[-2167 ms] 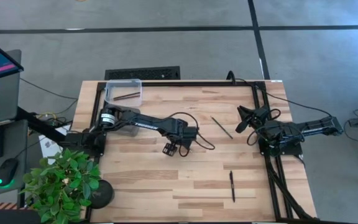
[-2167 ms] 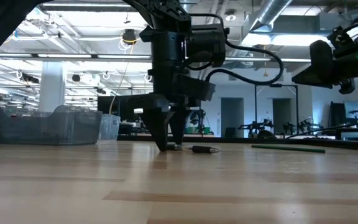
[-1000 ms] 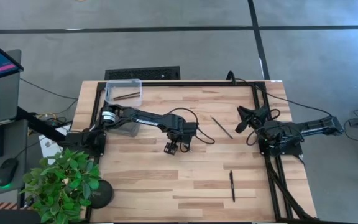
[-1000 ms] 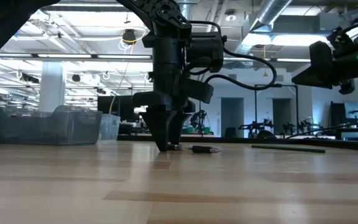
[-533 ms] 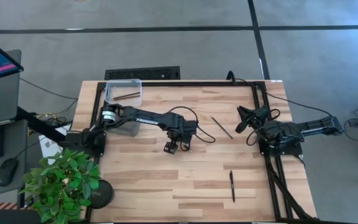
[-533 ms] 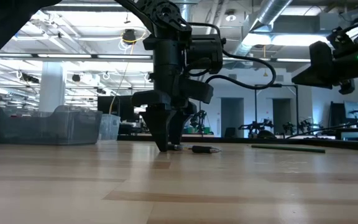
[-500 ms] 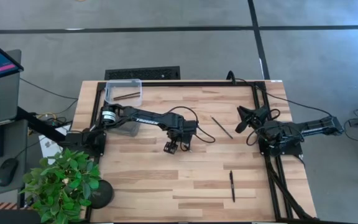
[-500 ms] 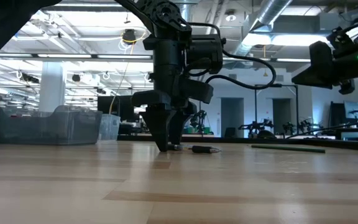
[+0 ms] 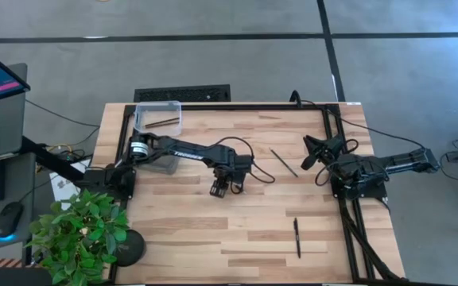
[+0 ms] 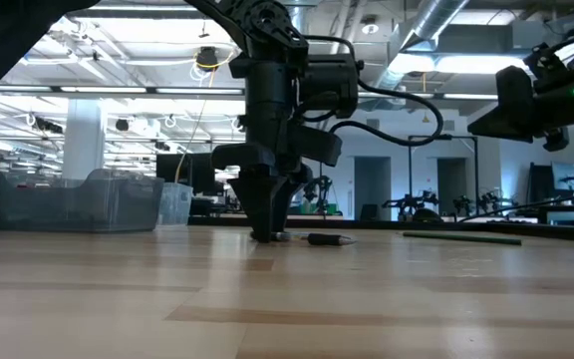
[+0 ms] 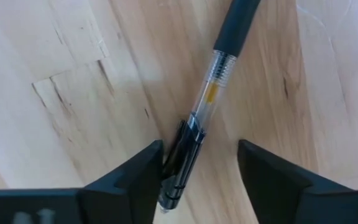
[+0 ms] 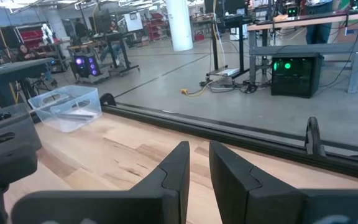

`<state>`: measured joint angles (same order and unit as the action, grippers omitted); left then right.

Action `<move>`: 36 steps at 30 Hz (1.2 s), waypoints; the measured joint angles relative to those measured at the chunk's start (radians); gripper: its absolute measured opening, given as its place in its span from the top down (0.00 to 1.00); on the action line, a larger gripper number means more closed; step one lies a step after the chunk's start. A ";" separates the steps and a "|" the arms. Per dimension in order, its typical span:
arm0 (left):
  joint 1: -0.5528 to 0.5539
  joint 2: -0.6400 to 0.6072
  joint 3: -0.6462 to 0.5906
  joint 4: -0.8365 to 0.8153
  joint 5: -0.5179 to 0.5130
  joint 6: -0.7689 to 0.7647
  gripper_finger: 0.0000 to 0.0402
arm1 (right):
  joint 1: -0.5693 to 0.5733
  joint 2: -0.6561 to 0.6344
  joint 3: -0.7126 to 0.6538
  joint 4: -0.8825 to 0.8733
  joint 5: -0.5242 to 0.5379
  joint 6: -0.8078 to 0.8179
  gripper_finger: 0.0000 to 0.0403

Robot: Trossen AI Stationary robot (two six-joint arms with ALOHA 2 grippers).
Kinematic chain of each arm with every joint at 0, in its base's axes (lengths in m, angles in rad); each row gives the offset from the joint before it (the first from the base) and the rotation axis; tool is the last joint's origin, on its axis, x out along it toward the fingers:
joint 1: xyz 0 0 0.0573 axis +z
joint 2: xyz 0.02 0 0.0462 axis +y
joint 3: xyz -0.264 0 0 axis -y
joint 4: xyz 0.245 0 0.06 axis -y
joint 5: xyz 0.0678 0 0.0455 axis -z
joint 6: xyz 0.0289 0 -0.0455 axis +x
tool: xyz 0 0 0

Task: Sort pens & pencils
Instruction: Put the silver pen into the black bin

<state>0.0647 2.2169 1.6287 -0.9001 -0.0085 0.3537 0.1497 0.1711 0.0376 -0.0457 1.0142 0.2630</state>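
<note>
Left wrist view: pen [image 11: 199, 121] lies flat on the table [image 11: 61, 68], clip end between my left gripper [image 11: 199, 167] fingers, one finger [image 11: 143, 177] touching the clip, the other apart — spread, not yet pinching. High view puts that gripper [image 9: 220, 189] mid-table with fingertips down at the wood. Risk as I judge it: the pen sits slanted across the gap and I'm near its end, so closing could spin or squirt it out, or it droops once lifted. Another pen [image 9: 297, 237] lies near the front right; a pencil [image 9: 284, 162] well apart toward the right arm. Bin [image 9: 158, 117] at the far left corner holds two thin sticks. Right gripper [image 12: 197, 163] is parked at the right edge, fingers nearly pressed together, holding nothing.
</note>
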 joint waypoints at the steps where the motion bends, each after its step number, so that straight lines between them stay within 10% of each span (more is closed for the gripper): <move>1: 0.000 0.002 0.001 -0.003 -0.003 0.000 0.54 | 0.000 0.000 0.000 0.000 0.000 0.000 0.80; 36: 0.001 0.024 0.005 0.004 -0.024 -0.048 0.92 | 0.000 0.000 0.000 0.000 0.000 0.000 0.80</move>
<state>0.0654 2.2410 1.6337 -0.8959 -0.0326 0.3060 0.1499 0.1711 0.0376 -0.0456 1.0143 0.2626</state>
